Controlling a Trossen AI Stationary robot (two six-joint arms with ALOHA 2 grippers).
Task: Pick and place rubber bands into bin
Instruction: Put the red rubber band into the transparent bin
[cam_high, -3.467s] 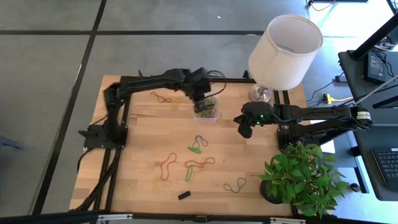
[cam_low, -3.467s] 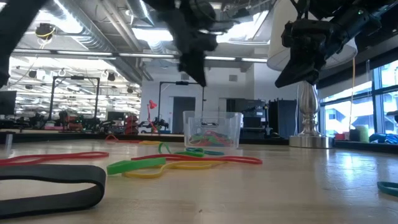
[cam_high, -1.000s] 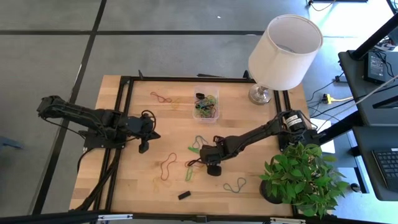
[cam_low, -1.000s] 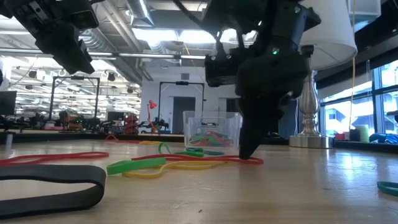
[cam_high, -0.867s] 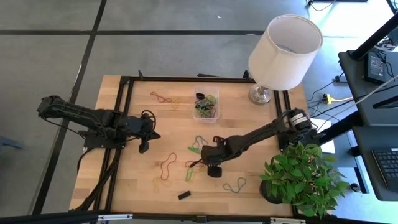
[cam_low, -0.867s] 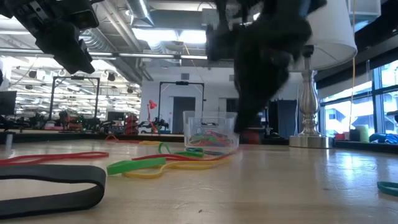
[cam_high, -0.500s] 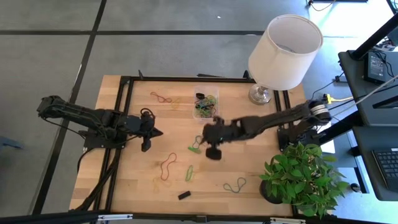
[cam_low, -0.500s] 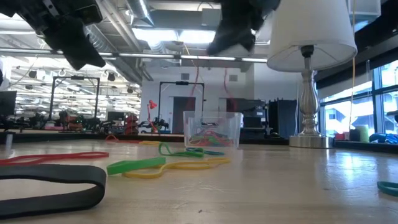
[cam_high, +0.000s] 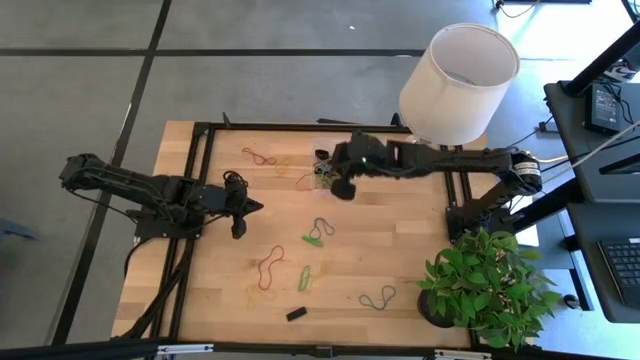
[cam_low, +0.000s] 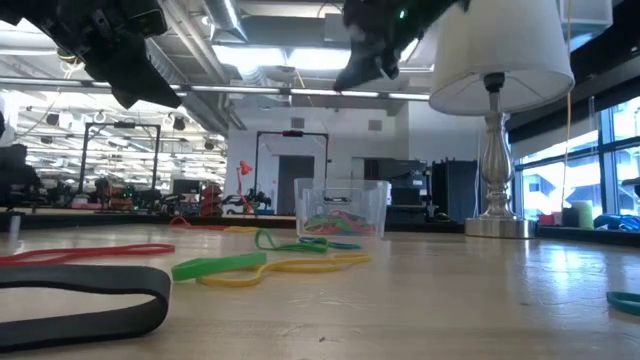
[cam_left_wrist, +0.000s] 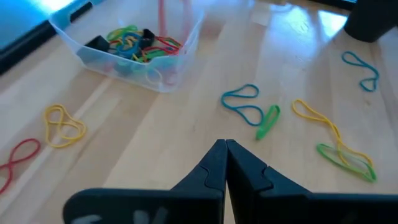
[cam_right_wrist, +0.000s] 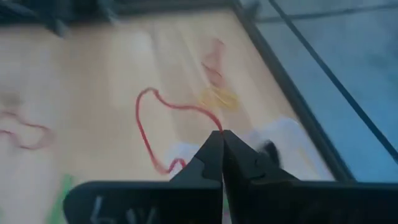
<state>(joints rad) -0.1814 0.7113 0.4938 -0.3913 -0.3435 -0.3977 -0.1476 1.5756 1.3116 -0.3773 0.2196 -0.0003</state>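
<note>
From above, the right pincer (cam_high: 343, 186) hangs directly over the bin (cam_high: 330, 171), which sits on the counter (cam_high: 420, 250) beside the white lampshade (cam_high: 458, 70). The left pincer (cam_high: 238, 208) waits well to the bin's left. Loose rubber bands (cam_high: 318, 232) lie scattered on the counter on the side of the bin away from the lampshade.

At counter height, the bin (cam_low: 342, 208) stands just left of the lamp base, coloured bands heaped inside, with the right pincer (cam_low: 362, 62) high above it.

The left wrist view shows the left pincer (cam_left_wrist: 224, 149) pressed shut on nothing, the bin (cam_left_wrist: 130, 46) ahead of it.

The right wrist view shows the right pincer (cam_right_wrist: 219, 138) closed tight on a red rubber band (cam_right_wrist: 155, 124), which dangles from its tips above the bin's pale rim.
</note>
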